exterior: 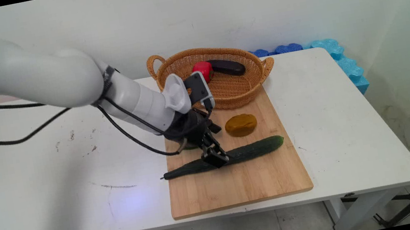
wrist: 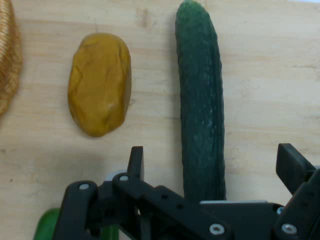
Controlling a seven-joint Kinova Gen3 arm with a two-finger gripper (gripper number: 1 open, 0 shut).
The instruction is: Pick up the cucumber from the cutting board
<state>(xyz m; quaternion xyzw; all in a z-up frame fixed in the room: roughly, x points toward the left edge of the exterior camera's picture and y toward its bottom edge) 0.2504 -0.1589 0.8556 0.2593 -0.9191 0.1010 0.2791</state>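
A long dark green cucumber (exterior: 252,150) (wrist: 202,115) lies across the wooden cutting board (exterior: 241,184). My black gripper (exterior: 216,157) (wrist: 214,165) is low over the cucumber's left part, open. One finger (wrist: 136,161) stands on each side of the cucumber, and a gap shows between the left one and its skin. A brownish-yellow potato-like lump (exterior: 241,125) (wrist: 100,82) rests on the board just beyond the cucumber. A small green thing (wrist: 46,225) peeks out beside the gripper's linkage, mostly hidden.
A woven basket (exterior: 179,63) with handles stands on the board's far end, holding a red item (exterior: 202,68) and a dark elongated item (exterior: 227,67). Blue foam blocks (exterior: 339,57) line the table's far right edge. Black cables hang from the arm at the left.
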